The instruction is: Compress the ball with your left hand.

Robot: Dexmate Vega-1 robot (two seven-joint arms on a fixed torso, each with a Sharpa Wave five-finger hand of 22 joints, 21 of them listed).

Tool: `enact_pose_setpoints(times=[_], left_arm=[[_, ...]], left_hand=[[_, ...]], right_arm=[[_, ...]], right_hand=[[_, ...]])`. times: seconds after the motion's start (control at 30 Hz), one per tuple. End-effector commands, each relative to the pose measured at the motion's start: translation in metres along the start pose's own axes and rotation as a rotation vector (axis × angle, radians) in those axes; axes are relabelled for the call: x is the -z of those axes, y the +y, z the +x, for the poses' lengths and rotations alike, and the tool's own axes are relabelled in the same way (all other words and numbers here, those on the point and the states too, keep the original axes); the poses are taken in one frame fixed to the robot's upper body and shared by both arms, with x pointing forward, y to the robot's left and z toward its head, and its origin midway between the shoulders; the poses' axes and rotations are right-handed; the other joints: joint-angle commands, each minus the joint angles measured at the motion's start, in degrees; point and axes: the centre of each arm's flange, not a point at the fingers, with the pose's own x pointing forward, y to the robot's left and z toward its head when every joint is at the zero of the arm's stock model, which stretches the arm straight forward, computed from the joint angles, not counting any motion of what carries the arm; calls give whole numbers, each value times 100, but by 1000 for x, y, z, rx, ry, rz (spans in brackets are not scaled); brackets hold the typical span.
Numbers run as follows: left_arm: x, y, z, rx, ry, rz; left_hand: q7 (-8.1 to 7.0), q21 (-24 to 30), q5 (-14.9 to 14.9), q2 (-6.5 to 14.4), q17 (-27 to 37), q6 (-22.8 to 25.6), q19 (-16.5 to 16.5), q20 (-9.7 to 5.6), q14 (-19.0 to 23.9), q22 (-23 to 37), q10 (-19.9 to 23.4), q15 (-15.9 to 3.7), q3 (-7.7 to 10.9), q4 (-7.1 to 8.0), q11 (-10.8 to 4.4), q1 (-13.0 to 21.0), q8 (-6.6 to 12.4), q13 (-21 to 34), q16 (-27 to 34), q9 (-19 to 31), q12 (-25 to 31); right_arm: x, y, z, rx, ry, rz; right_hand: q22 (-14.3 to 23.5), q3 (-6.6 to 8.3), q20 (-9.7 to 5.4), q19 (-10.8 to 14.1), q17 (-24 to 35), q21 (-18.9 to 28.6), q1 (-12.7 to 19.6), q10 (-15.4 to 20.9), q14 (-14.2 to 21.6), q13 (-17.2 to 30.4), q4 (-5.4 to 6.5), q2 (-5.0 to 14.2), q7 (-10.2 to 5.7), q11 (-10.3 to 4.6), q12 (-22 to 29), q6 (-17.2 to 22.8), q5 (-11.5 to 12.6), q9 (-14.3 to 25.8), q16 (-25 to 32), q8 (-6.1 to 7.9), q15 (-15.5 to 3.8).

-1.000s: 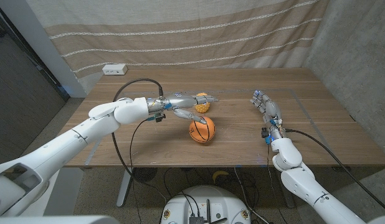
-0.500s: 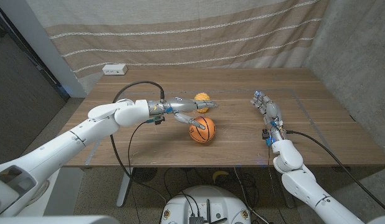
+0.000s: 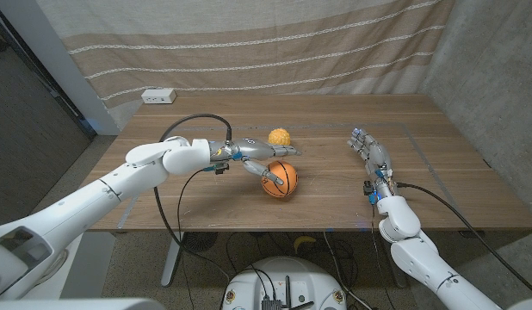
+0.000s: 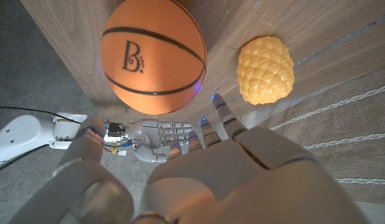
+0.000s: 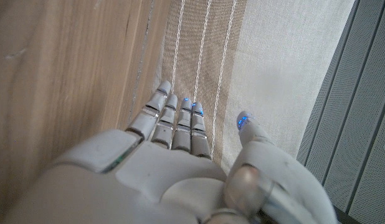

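An orange mini basketball (image 3: 281, 178) (image 4: 154, 54) with black seams sits on the wooden table (image 3: 206, 202) near its middle. A yellow bumpy ball (image 3: 280, 137) (image 4: 265, 70) lies just behind it. My left hand (image 3: 259, 157) (image 4: 199, 162) hovers beside the basketball on its left, fingers spread, thumb close to the ball's near side, holding nothing. My right hand (image 3: 370, 151) (image 5: 180, 155) stands on the right of the table, fingers straight and together, apart from both balls.
A white power strip (image 3: 158, 96) lies at the table's back left corner. A striped curtain (image 3: 249, 43) hangs behind the table. A black cable (image 3: 176, 129) loops over my left forearm.
My left hand has slid back from the yellow ball and down toward the basketball's left side. The right hand has barely moved.
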Motion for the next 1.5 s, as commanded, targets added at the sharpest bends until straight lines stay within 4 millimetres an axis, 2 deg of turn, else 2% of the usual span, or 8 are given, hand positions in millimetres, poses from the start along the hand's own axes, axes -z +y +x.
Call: enact_pose_setpoints(times=[0.03,0.3,0.57,0.73,0.8,1.1,1.3,1.5], left_arm=[[-7,-5,5,51,27,72],[-17,-7,7,107,38,192],[-23,-13,14,185,103,260],[-22,-19,19,239,132,259],[-22,-22,21,249,137,258],[-17,-34,28,294,159,241],[-13,-40,31,325,178,235],[-10,-47,34,354,189,228]], left_hand=[[-11,-14,27,-1,21,-1,47,18,55,16,7,31,5,-3,-3,101,58,15,45,5,44],[-27,-2,26,55,18,29,225,84,86,6,37,36,57,-6,-34,281,97,16,44,9,56],[-24,88,-11,131,4,17,1172,100,705,-18,143,-145,246,-43,-113,1122,175,17,139,20,83],[89,169,2,204,1,51,1959,-168,1240,-9,441,-255,353,-48,-105,1978,246,19,156,34,149],[169,206,6,246,3,155,2278,-413,1526,-1,662,-312,346,-44,-86,2381,304,22,170,43,191],[427,377,40,565,49,977,3046,-752,2651,42,1645,-595,140,-33,-74,3534,593,41,357,71,388],[359,576,67,784,97,1566,3396,-966,3133,82,2111,-822,6,-69,-196,4339,792,67,455,110,464],[367,946,105,995,179,2004,3847,-1292,3775,146,2639,-1106,-82,-91,-186,5280,937,99,665,144,586]], right_arm=[[3,-5,-9,12,5,9],[4,-6,-11,7,2,11],[2,-9,-14,9,-1,8],[1,-11,-15,10,-3,3],[1,-11,-16,11,-3,5],[1,-14,-17,16,-2,-1],[2,-15,-17,17,-1,1],[2,-15,-16,16,0,-1]], right_hand=[[32,20,-7,27,-4,6,-59,34,15,11,-46,11,2,-1,14,55,36,11,39,-16,12],[32,19,-8,28,-5,6,-72,45,15,11,-45,15,0,9,17,56,35,11,40,-17,12],[32,17,-5,28,-5,6,-85,46,16,11,-42,17,3,12,17,58,34,12,41,-17,8],[32,16,-4,29,-5,6,-95,50,19,12,-40,20,1,13,19,59,32,12,43,-17,16],[33,16,0,28,-5,5,-99,50,22,12,-39,20,5,16,19,59,32,12,45,-17,14],[33,14,2,31,-5,5,-117,54,29,12,-37,21,4,19,19,62,31,12,48,-18,14],[33,13,3,29,-5,4,-126,57,31,13,-35,21,6,16,20,64,30,13,49,-17,10],[33,13,6,27,-6,4,-135,56,32,13,-35,22,10,17,19,64,29,13,50,-18,23]])
